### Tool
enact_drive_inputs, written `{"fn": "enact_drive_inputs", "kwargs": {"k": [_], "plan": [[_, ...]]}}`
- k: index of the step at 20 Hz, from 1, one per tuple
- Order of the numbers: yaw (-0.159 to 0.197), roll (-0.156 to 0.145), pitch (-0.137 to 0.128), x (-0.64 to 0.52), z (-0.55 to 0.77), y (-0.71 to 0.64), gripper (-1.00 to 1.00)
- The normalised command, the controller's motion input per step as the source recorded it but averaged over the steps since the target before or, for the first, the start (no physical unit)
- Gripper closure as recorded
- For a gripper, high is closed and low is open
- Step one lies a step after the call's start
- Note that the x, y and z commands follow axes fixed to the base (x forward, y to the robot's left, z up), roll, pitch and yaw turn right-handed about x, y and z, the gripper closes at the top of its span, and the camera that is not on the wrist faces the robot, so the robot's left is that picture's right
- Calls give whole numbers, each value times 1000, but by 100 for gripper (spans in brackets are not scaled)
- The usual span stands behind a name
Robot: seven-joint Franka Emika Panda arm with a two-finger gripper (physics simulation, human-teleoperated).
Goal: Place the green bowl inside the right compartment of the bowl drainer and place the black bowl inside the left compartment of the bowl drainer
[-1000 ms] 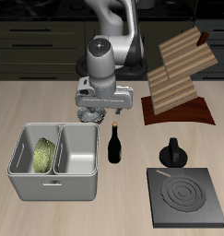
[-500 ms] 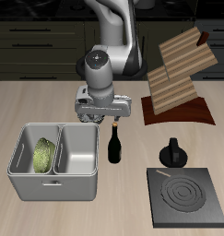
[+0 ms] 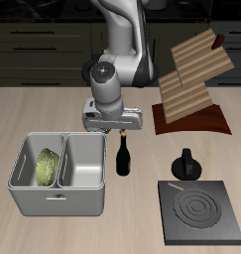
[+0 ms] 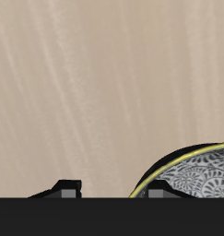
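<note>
The green bowl (image 3: pixel 46 166) lies tilted on its edge in the right compartment of the bowl drainer (image 3: pixel 58 194). The left compartment (image 3: pixel 84 165) holds nothing. My gripper (image 3: pixel 104 127) hangs just behind the drainer's back rim, above the table. It is open around the rim of the black bowl (image 4: pixel 192 175), whose speckled inside and yellowish edge show in the wrist view beside one finger (image 4: pixel 159 192). In the exterior view the arm hides nearly all of that bowl.
A dark wine bottle (image 3: pixel 122 154) stands upright close to the drainer and to my gripper. A black knobbed pot (image 3: pixel 185 165) and a flat black stove plate (image 3: pixel 201 211) sit nearer the front. A wooden rack (image 3: pixel 191 84) stands farther back.
The arm has come down to the black bowl. The green bowl has not moved.
</note>
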Motion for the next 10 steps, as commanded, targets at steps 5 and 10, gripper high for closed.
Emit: {"fn": "enact_drive_inputs", "kwargs": {"k": [5,10], "plan": [[6,22,-18,-102,155,3,100],[30,12,-30,-189,294,3,100]]}}
